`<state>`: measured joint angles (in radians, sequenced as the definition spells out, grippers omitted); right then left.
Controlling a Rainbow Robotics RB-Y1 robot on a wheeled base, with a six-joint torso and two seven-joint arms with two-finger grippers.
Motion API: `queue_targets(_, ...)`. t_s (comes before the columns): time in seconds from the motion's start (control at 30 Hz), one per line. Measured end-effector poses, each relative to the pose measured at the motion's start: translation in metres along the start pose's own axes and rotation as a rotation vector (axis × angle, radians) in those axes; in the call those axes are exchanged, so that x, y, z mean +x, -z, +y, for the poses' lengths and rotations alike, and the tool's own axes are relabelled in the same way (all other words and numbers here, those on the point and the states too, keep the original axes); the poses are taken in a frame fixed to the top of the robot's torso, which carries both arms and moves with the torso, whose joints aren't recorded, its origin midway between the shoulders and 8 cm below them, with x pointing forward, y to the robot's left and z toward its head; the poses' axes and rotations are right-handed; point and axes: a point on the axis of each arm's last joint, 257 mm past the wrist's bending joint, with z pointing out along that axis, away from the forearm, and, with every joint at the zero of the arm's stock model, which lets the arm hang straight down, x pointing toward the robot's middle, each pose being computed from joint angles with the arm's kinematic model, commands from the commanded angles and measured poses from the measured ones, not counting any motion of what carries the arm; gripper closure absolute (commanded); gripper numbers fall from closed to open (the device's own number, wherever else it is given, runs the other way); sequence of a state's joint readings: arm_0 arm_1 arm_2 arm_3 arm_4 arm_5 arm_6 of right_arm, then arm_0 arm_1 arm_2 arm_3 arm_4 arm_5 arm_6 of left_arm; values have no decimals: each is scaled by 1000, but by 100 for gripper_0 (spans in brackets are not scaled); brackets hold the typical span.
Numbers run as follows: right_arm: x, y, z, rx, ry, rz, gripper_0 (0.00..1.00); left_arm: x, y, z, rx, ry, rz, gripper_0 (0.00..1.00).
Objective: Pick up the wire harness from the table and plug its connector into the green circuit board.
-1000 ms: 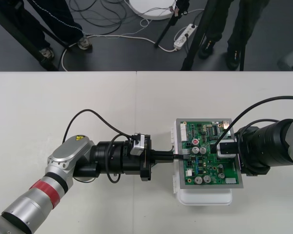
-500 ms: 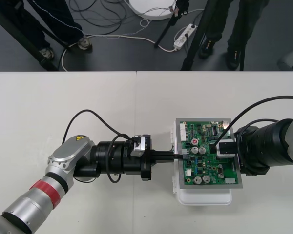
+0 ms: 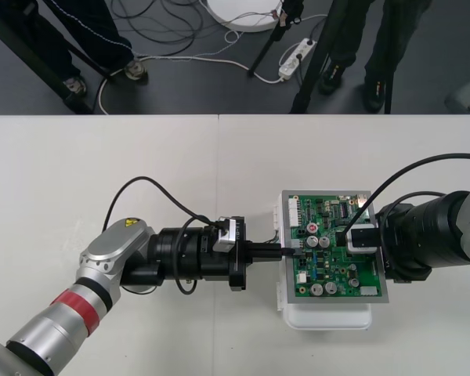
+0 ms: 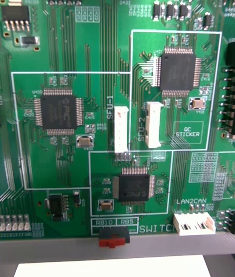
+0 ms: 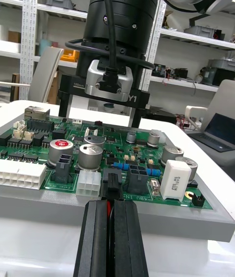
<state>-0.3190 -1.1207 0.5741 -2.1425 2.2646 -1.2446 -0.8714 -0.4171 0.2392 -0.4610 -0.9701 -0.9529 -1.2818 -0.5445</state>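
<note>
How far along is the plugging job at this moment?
Done: the harness is off the table, its red wires clamped in the shut left end effector. In hand: its black plug sits against a connector at the green circuit board's edge; the right end effector is over the board's other side. Left: seating cannot be confirmed; then release.

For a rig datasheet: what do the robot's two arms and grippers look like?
Left arm: silver links, red ring, yellow warning sticker, black wrist, looping black cable. Right arm: black wrist, black cable. The left gripper and right gripper have black fingers and silver camera blocks.
</note>
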Motion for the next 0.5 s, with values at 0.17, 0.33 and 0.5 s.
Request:
queue_targets(0.17, 0, 0, 0, -1, -2, -1, 0, 0, -2, 0, -3, 1, -2, 100)
queue_targets(0.33, 0, -1, 0, -2, -3, 0, 0, 0, -2, 1, -5, 2, -2, 100)
queue_targets(0.5, 0, -1, 0, -2, -4, 0, 0, 0, -3, 1, -5, 2, -2, 100)
